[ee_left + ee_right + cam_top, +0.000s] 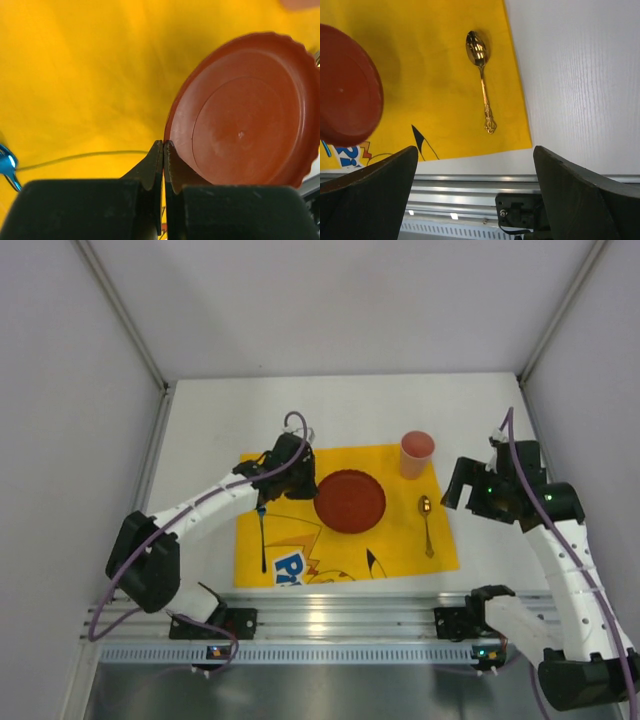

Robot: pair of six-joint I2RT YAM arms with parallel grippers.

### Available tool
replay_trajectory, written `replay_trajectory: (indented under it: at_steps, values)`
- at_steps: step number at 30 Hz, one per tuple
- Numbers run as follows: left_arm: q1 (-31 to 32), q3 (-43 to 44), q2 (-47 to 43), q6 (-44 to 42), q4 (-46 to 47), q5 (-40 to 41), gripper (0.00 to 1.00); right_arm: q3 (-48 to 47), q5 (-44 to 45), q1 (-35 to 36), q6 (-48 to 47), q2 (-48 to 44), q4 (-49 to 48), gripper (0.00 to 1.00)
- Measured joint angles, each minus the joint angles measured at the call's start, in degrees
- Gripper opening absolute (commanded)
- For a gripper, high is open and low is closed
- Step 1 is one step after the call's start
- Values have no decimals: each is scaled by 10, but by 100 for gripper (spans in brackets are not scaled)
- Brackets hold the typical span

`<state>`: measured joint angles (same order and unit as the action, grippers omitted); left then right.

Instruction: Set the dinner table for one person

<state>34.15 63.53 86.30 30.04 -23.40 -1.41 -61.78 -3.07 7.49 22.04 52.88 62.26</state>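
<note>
— Checking this one: where does everything sit on the bench (210, 430)?

— The white bench takes up the whole floor between the walls, with a ribbed metal rail (340, 625) along its near edge by the arm bases. A yellow cartoon cloth (400, 540) lies flat on it, closer to the rail than to the far side. The red plate (350, 501) is held above mid-cloth. The pink cup (416, 453) stands upright at the cloth's far right corner. The gold spoon (426, 525) lies right of the plate, bowl pointing away from the rail, just inside the cloth's right edge.

— And left of the plate?

— A slim dark utensil (263, 540) with a blue end, lying lengthwise on the cloth. Fork or knife, can't tell.

— Hands?

— The left hand (163, 149) is closed on the plate's rim. Its tips hang over the cloth right at the plate's left rim. The right hand (475, 150) is spread wide and holds nothing. It hovers by the cloth's right edge, and its own camera looks down on the spoon and bare bench.
</note>
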Motion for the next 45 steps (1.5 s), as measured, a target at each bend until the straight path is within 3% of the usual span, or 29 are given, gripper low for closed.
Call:
replay_trajectory:
  at_steps: [6,16,17,19,20,27,31,34,38,41,45]
  values:
    - [73,-105,-41,40,-3,50,0,23,-3,7,3,-53,20,100]
    - [93,-48,30,50,-31,140,2,25,-3,10,7,-116,55,100]
    - [93,-44,33,50,-37,150,33,25,-3,10,7,-119,57,100]
    - [93,-40,34,47,-53,165,80,25,-2,10,7,-123,62,100]
    - [93,-38,34,47,-60,172,98,25,-2,10,7,-124,65,100]
    - [94,-13,16,49,-123,203,99,15,-7,10,7,-127,74,100]
    - [95,43,-57,43,-148,238,99,-38,-59,10,7,-134,51,100]
    - [99,53,-151,17,-111,271,99,-45,-103,10,31,-173,-19,100]
    - [137,-47,-300,-41,-5,359,99,16,-126,10,73,-268,-103,100]
    - [176,-162,-412,-93,76,429,99,71,-132,10,94,-330,-110,100]
    - [180,-236,-479,-163,155,502,99,110,-127,10,115,-395,-101,100]
